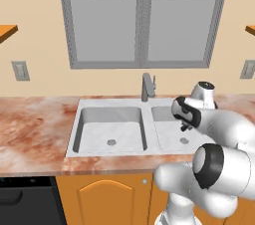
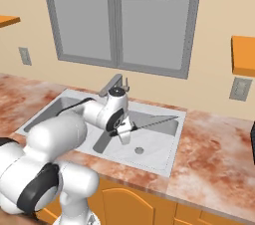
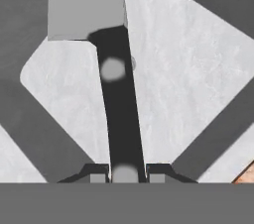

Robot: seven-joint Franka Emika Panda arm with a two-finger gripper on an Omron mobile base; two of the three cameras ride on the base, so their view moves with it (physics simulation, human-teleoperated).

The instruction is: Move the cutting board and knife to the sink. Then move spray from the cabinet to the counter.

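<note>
My gripper [image 2: 122,132] hangs over the right basin of the pale grey sink [image 2: 164,165], shut on the knife [image 2: 155,123]. Its slim blade sticks out level to the right above the basin floor. In the hand view the knife's dark handle [image 3: 119,109] runs up from between my fingertips [image 3: 99,173] to the grey blade at the top. From the left, the gripper [image 1: 185,127] sits above the sink [image 1: 74,134] and its right basin. The marbled counter [image 1: 35,129] surrounds the sink. The cutting board and the spray are out of view.
A faucet [image 1: 147,87] stands behind the divider between the two basins, close to my wrist. Corners of orange wall cabinets [image 2: 244,55] show at the frame edges. Orange doors [image 1: 104,201] and a dark appliance front [image 1: 25,201] lie below the counter.
</note>
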